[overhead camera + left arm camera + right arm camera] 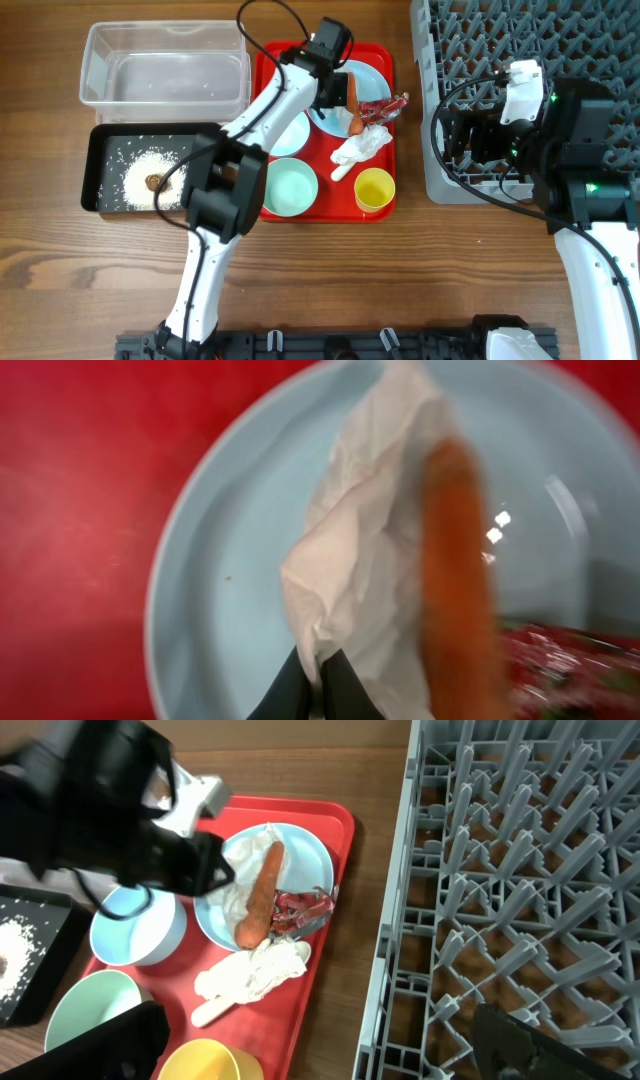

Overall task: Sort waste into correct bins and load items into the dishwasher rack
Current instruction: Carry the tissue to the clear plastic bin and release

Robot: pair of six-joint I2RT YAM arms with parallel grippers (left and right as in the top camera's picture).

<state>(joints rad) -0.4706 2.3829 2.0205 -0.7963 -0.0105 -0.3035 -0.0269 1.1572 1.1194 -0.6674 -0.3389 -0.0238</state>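
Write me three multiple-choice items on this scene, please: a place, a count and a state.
1. The carrot piece lies: A. on the pale blue plate B. in the mint-green bowl C. in the pale blue bowl
2. Bowls on the red tray: A. one B. two C. three
3. The left hand is: A. open B. shut on the crumpled napkin C. shut on the carrot piece
1 A: it lies across the plate. 2 B: one blue, one mint-green. 3 B: its fingers pinch the napkin.
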